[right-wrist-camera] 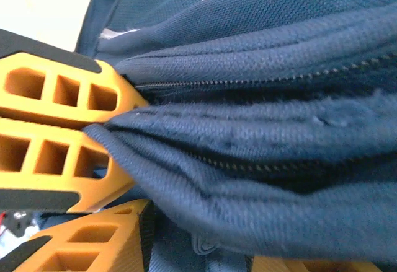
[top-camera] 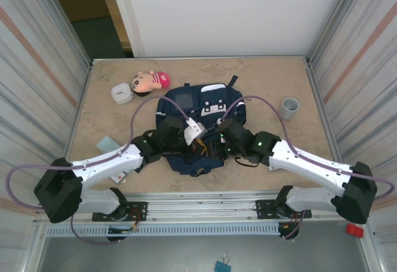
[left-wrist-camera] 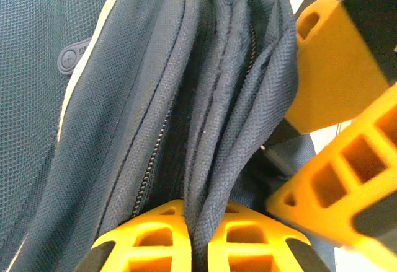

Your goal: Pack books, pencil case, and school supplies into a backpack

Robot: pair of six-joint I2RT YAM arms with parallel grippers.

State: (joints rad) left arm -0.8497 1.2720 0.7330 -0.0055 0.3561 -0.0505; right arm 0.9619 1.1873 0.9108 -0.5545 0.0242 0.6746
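The backpack (top-camera: pixel 167 108) lies at the middle of the table, its white patch toward 12 o'clock. Both wrists crowd over its middle in the top view, so that the fingers there are hard to make out.

In the left wrist view, the left gripper (left-wrist-camera: pixel 198 219) has its orange fingers pressed together on a raised fold of navy fabric beside a zip line. The cloth hides the fingertips.

The right gripper (right-wrist-camera: pixel 211 244) has its fingers cut off at the bottom of its own view. They stand apart with a thick roll of fabric over the gap, and it cannot be told whether either pad touches the cloth. The slit along the zip is too dark to see into.

A pale teal pad (top-camera: pixel 107 143) lies at 8 o'clock from the backpack, just beside the left arm. A grey cup (top-camera: pixel 290 106) stands at 2 o'clock.
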